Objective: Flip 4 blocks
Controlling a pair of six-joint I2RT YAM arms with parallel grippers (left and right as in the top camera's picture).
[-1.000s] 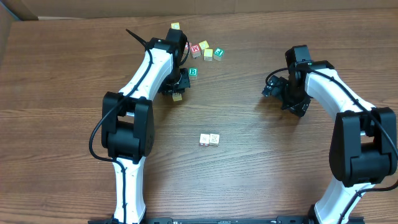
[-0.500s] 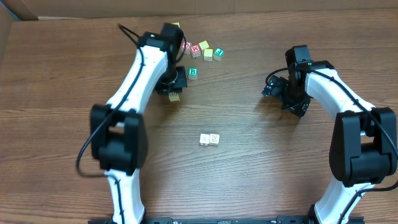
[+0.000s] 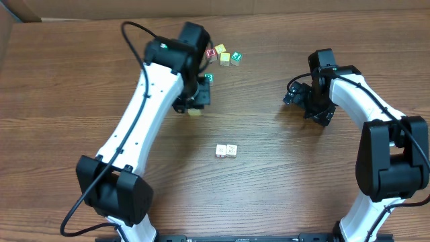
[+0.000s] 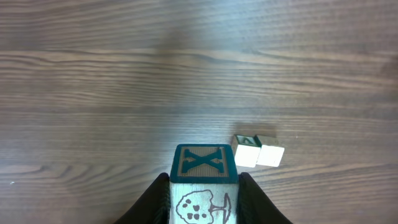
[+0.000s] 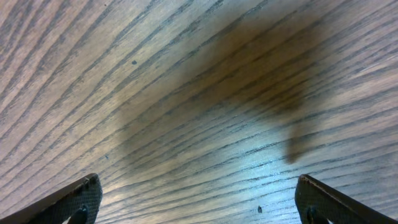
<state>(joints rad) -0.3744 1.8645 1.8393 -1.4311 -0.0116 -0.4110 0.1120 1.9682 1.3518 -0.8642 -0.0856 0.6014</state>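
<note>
Gripping X-faced block (image 4: 205, 163), two pale blocks (image 4: 258, 151) touching

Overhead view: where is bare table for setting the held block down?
Free: wood between the block pair and the right gripper; the table's left side. Crowded: the block cluster beside the left gripper, which grips the X block.

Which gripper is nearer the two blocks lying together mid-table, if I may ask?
Left. The left gripper, holding an X block, is beyond the pair, slightly left; the right gripper is farther, beyond and right.
</note>
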